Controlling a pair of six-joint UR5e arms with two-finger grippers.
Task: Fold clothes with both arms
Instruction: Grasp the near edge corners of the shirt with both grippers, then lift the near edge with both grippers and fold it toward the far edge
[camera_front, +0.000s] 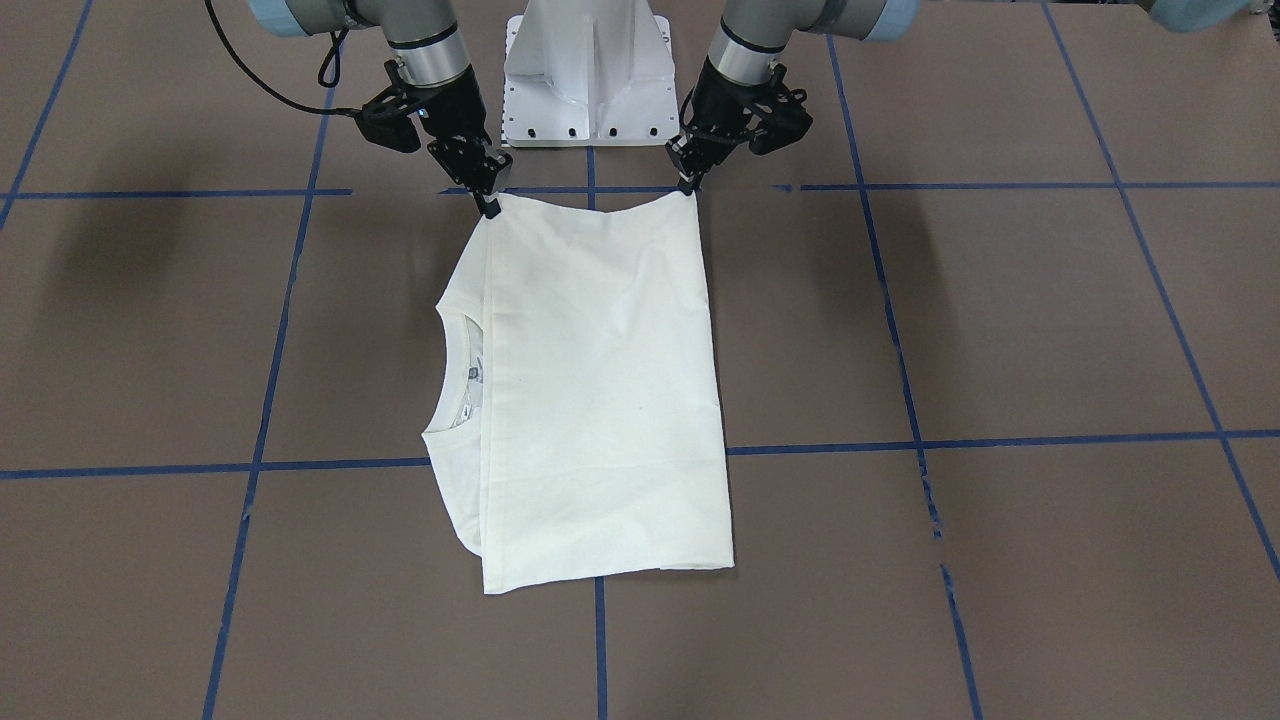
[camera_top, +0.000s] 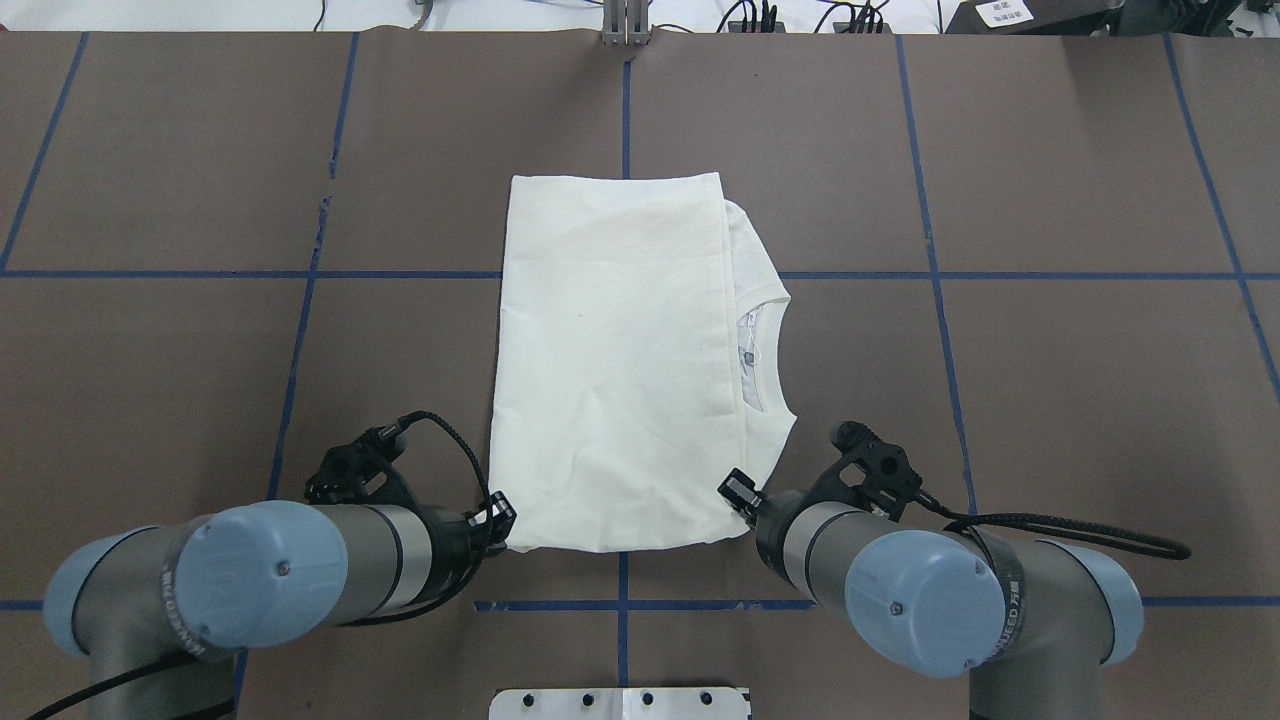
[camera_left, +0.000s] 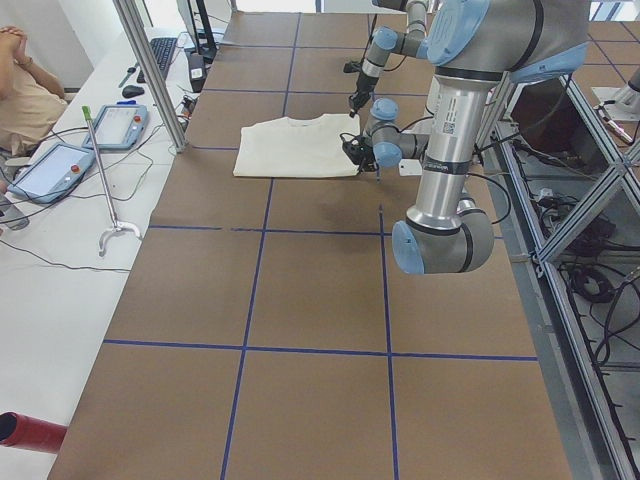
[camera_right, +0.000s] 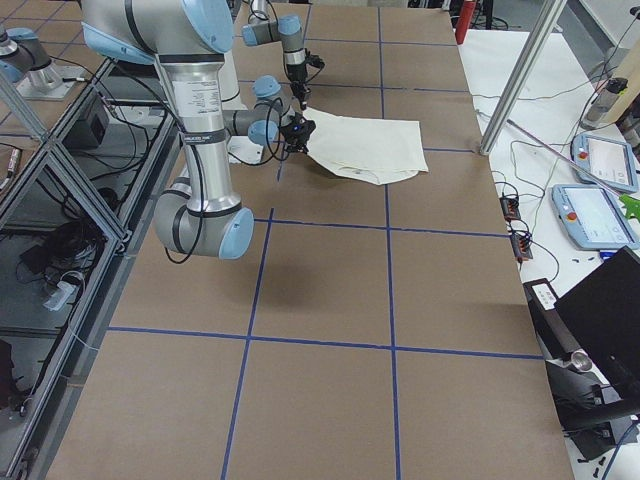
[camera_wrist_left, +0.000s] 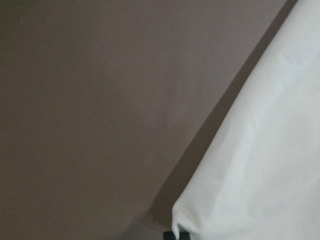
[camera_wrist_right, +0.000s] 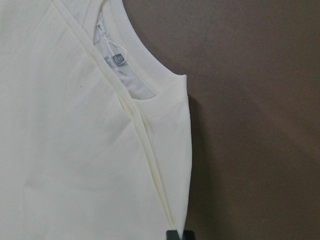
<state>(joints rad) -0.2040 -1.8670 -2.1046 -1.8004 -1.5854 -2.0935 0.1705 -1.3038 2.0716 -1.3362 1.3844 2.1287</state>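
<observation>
T-shirt: You see the cream T-shirt (camera_front: 600, 400) lying on the table (camera_front: 1000, 320) straight out in front of the pedestal base (camera_front: 588, 70). It is folded into a long rectangle with a plain cream side up.
Edge nearest the pedestal base: You find it raised a little off the table and hanging in a shallow curve between the two pincers.
Collar: The collar (camera_front: 465, 375) peeks out from under the top layer on the side of the shirt toward the base's right. The right wrist view shows you a small grey label (camera_wrist_right: 119, 59) inside it.
Left pincer: The left pincer (camera_front: 688, 185) stands just in front of the pedestal base, to its left. Its fingertips are closed narrowly and hold the shirt's corner on that side.
Right pincer: The right pincer (camera_front: 490, 205) stands just in front of the pedestal base, to its right. It pinches the other near corner, on the collar side.
Arms: The left arm (camera_top: 300, 570) and right arm (camera_top: 930, 590) reach out from either side of the pedestal base, with their wrists angled down toward the shirt.
Tape lines: Blue tape lines (camera_front: 1000, 440) cross the brown table. One runs out from the pedestal base and passes under the shirt.
</observation>
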